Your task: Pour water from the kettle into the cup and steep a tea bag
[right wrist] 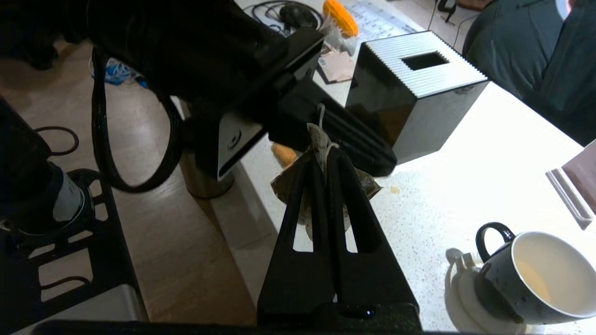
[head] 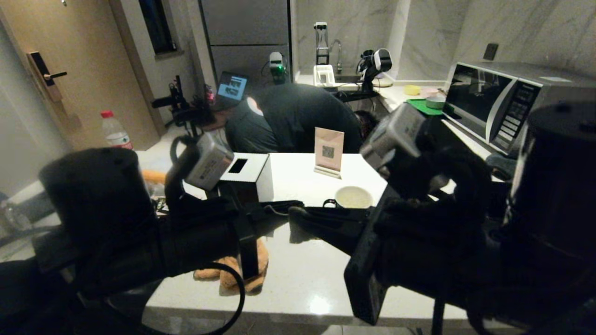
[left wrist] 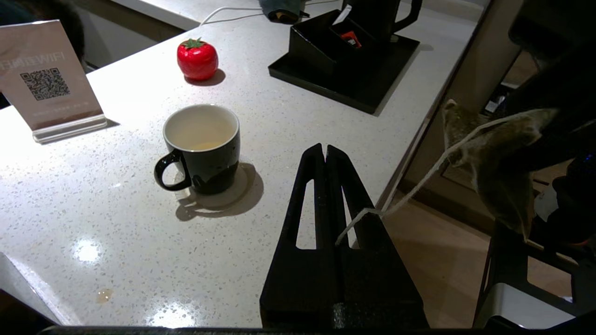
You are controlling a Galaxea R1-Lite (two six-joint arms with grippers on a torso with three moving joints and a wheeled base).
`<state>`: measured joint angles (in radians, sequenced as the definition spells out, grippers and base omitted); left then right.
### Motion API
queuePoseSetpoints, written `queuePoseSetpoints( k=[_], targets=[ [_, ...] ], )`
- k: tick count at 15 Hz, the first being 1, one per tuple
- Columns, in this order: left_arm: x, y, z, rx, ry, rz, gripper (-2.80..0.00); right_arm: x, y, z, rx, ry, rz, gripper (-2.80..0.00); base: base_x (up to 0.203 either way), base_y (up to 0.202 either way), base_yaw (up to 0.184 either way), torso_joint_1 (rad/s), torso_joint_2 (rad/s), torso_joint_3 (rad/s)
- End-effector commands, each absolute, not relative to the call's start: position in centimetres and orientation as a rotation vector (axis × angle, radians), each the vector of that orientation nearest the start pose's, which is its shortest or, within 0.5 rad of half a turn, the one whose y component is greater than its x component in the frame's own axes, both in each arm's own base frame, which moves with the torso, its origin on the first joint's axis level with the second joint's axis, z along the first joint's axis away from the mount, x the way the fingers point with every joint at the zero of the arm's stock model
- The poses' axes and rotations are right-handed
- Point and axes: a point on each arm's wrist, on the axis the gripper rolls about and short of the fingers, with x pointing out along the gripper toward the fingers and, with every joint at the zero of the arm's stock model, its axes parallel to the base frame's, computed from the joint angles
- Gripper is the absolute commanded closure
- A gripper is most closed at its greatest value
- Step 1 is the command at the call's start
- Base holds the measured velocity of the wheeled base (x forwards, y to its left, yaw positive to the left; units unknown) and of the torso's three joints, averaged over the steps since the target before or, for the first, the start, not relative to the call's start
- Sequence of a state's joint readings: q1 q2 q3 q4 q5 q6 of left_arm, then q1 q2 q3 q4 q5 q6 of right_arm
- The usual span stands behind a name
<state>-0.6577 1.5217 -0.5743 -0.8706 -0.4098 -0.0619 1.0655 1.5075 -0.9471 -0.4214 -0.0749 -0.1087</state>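
Meanwhile both hands pinched on tea bag: left hand on string, right hand on bag.

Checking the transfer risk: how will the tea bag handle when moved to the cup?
Probably floppy: the tea bag looks creased and sagging. Likely light, dangling on the thin string pinched by the left gripper. It may swing.

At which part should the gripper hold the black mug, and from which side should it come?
Grip the small ear handle of the black mug, coming level from that side. The mug stands upright with liquid inside, so a pinch on its rim from above would probably risk tipping it.
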Motion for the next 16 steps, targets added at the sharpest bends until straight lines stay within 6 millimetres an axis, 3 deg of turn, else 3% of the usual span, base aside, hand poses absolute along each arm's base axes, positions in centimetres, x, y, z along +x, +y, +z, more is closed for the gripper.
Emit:
queuePoseSetpoints(
  k=[1, 16],
  targets=[
    [19.12, -15.92, 19.53, -0.048, 0.106, -1.068, 0.0, 13.03, 23.24, 25.07, -0.165, 0.058, 0.995, 0.0, 0.0, 0.0, 0.0, 0.0, 0.0, 0.0],
    [19.02, -15.99, 19.21, -0.045, 0.118, -1.073, 0.0, 13.11, 23.39, 24.67, -0.176, 0.077, 0.997, 0.0, 0.0, 0.0, 0.0, 0.0, 0.0, 0.0]
  ],
)
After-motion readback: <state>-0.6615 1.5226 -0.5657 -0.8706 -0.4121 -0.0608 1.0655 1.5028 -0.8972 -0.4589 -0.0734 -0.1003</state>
